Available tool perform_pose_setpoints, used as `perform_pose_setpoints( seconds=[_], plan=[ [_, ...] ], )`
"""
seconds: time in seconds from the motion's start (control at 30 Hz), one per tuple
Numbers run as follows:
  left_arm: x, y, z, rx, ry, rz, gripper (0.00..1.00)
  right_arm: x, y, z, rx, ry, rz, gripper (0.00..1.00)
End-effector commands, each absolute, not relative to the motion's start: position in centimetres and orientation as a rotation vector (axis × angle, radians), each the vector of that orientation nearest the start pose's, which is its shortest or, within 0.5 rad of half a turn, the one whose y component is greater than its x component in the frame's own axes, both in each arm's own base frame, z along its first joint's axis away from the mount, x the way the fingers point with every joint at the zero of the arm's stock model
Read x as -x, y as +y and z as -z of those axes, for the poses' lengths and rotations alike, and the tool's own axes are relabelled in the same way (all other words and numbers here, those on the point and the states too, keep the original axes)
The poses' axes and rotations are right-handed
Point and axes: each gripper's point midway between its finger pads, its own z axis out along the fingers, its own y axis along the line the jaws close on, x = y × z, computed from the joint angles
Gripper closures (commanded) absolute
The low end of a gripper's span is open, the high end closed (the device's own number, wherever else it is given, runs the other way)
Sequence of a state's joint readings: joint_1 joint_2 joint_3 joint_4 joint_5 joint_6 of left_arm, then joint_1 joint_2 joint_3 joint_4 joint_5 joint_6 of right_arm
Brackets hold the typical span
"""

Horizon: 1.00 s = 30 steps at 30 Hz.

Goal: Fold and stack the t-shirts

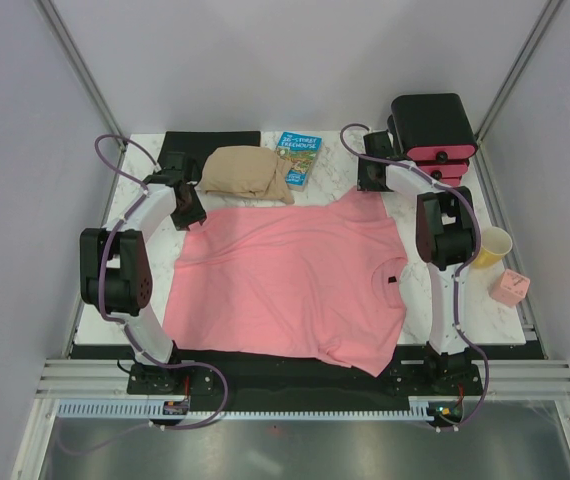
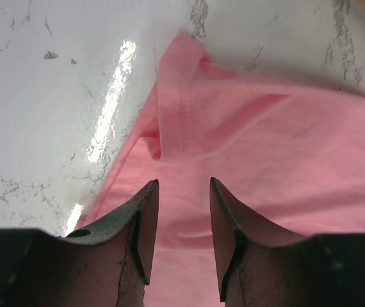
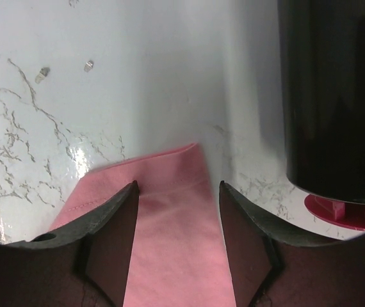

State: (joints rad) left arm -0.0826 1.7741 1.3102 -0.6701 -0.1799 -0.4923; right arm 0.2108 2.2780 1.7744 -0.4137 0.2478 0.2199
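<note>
Currently, salmon-pink t-shirt (image 1: 285,280) is laid flat mid-table, long axis 9 to 3 o'clock, neck at 3. Fingers of left gripper (image 2: 184,185) are held spread over its hem corner at 10; those of right gripper (image 3: 178,185) likewise over the sleeve tip at 1. At 12, folded tan garment (image 1: 245,172) and book (image 1: 298,158) are crowded close; room is judged toward 6.
</note>
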Motion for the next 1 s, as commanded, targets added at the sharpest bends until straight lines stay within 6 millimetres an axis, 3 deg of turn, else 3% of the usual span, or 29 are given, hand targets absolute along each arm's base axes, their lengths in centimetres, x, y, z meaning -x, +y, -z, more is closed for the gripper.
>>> perform_pose_setpoints(
  seconds=[0.0,0.47,0.63,0.77,0.97],
  plan=[
    [-40.4,-2.0,-8.3,0.548,2.569,-0.053,0.55,-55.5,8.2,-2.6,-0.131,2.42,0.108,0.39],
    [-41.4,-2.3,-8.6,0.529,2.562,-0.033,0.55,-56.6,8.3,-6.2,-0.149,2.319,0.074,0.4],
    [-41.4,-2.2,-8.5,0.521,2.568,-0.033,0.55,-56.9,8.2,-6.3,-0.147,2.317,0.085,0.4],
    [-41.1,-2.3,-8.3,0.515,2.575,-0.034,0.55,-57.0,8.4,-8.4,-0.16,2.278,0.057,0.41],
    [-41.0,-2.5,-8.0,0.515,2.587,-0.023,0.55,-57.1,8.6,-10.0,-0.168,2.258,0.038,0.41]
  ],
)
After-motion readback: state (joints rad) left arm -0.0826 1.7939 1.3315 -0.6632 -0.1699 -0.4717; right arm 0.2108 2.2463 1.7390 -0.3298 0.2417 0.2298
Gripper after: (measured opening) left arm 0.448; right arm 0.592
